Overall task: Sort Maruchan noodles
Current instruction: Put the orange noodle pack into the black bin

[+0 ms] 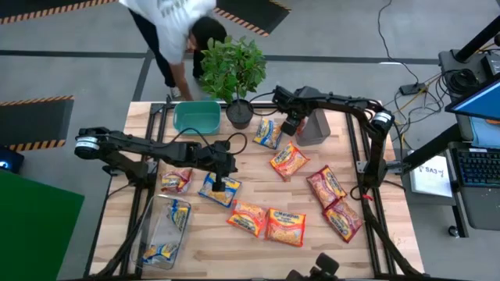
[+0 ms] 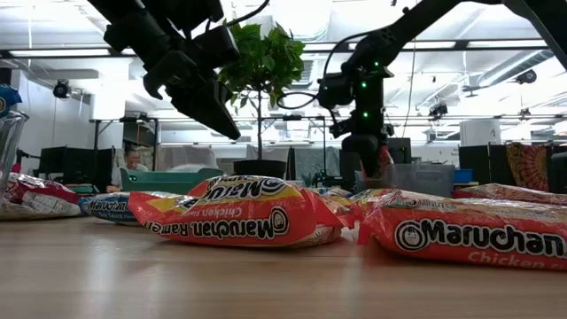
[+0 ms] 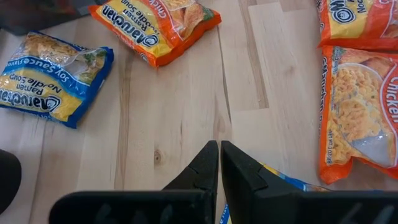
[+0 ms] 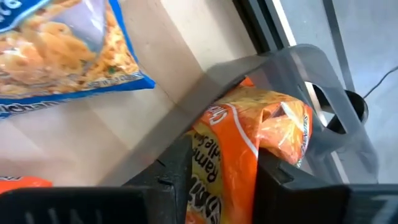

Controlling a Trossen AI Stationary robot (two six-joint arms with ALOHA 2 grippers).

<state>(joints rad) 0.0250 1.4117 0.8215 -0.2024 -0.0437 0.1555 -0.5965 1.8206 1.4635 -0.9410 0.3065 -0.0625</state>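
Note:
Maruchan packets lie flat across the wooden table: two blue ones (image 1: 268,133), orange ones (image 1: 289,160) (image 1: 248,218) (image 1: 285,226), and red ones (image 1: 326,186) (image 1: 344,218) (image 1: 176,181). My left gripper (image 3: 219,155) is shut and hangs in the air (image 2: 190,89) just above a blue packet (image 1: 219,190); it touches nothing. My right gripper (image 4: 221,180) is at the far side of the table (image 1: 291,125), shut on an orange packet (image 4: 249,137) at a translucent grey bin (image 1: 316,126). My right gripper pinches the orange packet (image 4: 227,168) between its two fingers, which lie across the packet's flat faces. The packet is clear of the table. Its crumpled far end (image 4: 283,121) reaches past the fingertips, behind the grey bin's translucent wall (image 4: 311,68).
A teal bin (image 1: 197,117) and a potted plant (image 1: 234,70) stand at the far edge. A clear bin (image 1: 148,234) near the left front corner holds blue packets (image 1: 178,212). A person (image 1: 176,31) bends behind the table. Bare wood lies between the two arms.

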